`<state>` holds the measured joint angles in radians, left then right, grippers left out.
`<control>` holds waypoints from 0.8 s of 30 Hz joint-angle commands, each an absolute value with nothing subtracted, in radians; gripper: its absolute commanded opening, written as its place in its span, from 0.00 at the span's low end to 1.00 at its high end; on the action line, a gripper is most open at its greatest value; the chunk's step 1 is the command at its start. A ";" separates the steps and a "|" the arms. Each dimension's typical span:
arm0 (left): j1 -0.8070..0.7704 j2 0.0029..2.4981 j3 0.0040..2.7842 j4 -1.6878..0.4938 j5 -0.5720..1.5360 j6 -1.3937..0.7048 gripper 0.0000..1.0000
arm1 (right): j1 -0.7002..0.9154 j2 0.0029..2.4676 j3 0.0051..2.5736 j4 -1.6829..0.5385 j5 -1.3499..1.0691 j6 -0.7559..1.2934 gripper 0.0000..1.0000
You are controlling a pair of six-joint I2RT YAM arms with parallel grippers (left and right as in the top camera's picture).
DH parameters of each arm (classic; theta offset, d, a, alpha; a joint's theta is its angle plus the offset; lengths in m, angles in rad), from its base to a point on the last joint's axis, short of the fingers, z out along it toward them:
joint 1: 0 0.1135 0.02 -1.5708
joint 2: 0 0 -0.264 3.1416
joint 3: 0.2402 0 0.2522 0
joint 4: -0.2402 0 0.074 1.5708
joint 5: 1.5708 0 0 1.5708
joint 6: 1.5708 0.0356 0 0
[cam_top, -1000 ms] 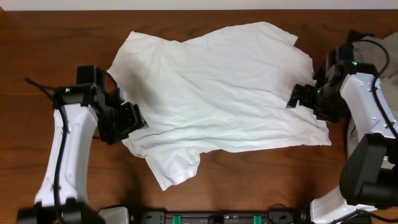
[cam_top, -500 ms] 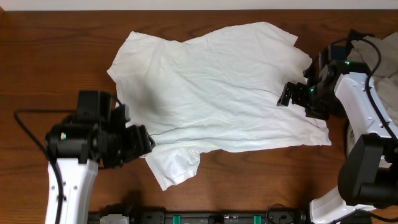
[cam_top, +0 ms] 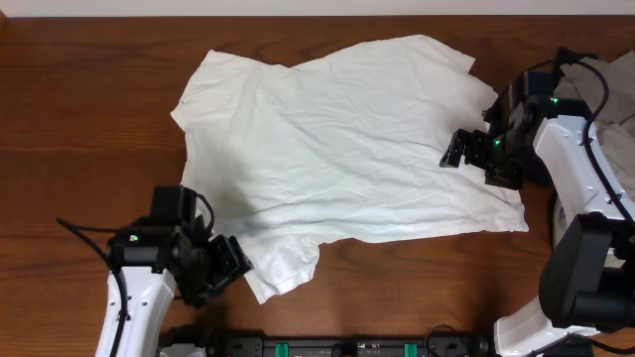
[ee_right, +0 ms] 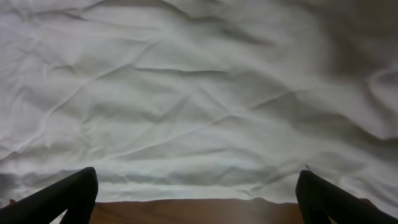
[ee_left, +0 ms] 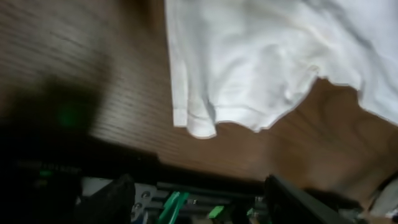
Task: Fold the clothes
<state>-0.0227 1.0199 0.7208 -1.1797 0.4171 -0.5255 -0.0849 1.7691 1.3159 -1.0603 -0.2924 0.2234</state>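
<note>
The white T-shirt (cam_top: 342,139) lies spread and wrinkled on the wooden table, plain side up, with no lettering showing. One sleeve (cam_top: 283,266) sticks out toward the front edge; it also shows in the left wrist view (ee_left: 242,68). My left gripper (cam_top: 228,270) is open and empty, just left of that sleeve near the front edge. My right gripper (cam_top: 458,151) is open and empty, hovering at the shirt's right edge; its wrist view shows wrinkled white cloth (ee_right: 199,93) between the fingertips (ee_right: 199,193).
A grey-white cloth pile (cam_top: 603,89) lies at the far right behind the right arm. A black rail with green parts (cam_top: 337,347) runs along the table's front edge. Bare wood (cam_top: 79,129) lies left of the shirt.
My left arm has moved toward the front edge, from the shirt's left side down to beside the sleeve. My right gripper has shifted slightly left over the shirt's right edge.
</note>
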 commanded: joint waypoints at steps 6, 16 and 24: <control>-0.026 1.018 0.577 -1.062 0.418 -0.711 0.67 | -0.077 1.767 1.327 -1.054 -0.303 0.231 0.99; -0.159 1.037 0.527 -0.970 0.323 -0.861 0.67 | -0.077 1.767 1.327 -1.028 -0.304 0.258 0.99; -0.327 1.112 0.527 -0.937 0.243 -1.005 0.67 | -0.077 1.767 1.327 -1.037 -0.300 0.257 0.99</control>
